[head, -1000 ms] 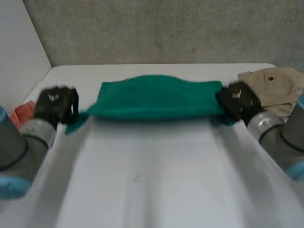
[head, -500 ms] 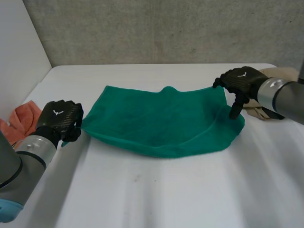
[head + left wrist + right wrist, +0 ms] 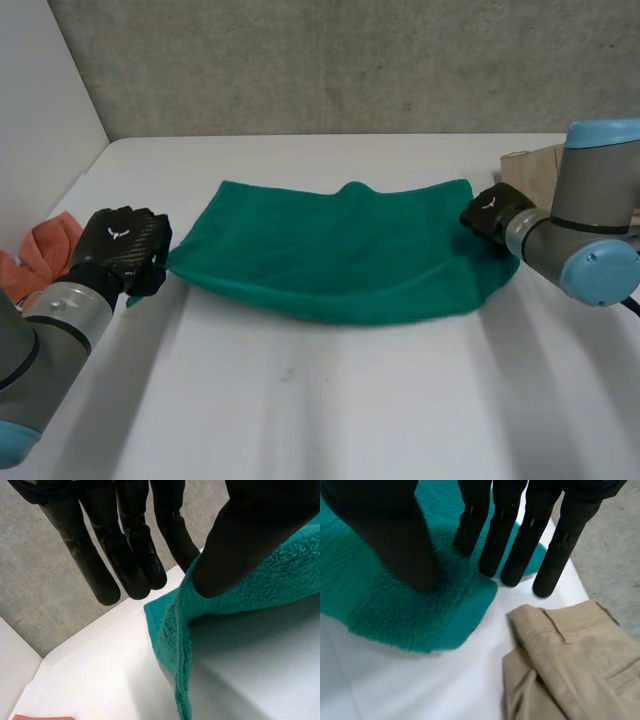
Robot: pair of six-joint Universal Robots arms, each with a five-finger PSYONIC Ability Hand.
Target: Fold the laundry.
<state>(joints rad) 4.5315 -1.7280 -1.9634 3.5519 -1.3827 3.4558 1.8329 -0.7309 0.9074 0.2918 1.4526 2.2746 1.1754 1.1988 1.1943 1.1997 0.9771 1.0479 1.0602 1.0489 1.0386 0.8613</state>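
Observation:
A green towel (image 3: 340, 250) lies folded over on the white table (image 3: 330, 400), its fold towards me. My left hand (image 3: 120, 245) is at the towel's left corner, slightly lifted. In the left wrist view its thumb (image 3: 240, 535) pinches the towel's edge (image 3: 250, 595) against the fingers (image 3: 125, 545). My right hand (image 3: 490, 213) is over the towel's right edge. In the right wrist view its fingers (image 3: 510, 525) are straight and apart from the thumb, just above the towel's corner (image 3: 395, 605), which lies flat on the table.
Folded beige trousers (image 3: 535, 165) lie at the far right, close beside the towel's right corner (image 3: 570, 665). An orange cloth (image 3: 50, 245) lies at the table's left edge. A grey wall stands behind the table.
The towel, stretched in the air between both hands a second ago, now lies on the table. The right hand let go of its corner and settled over the right edge.

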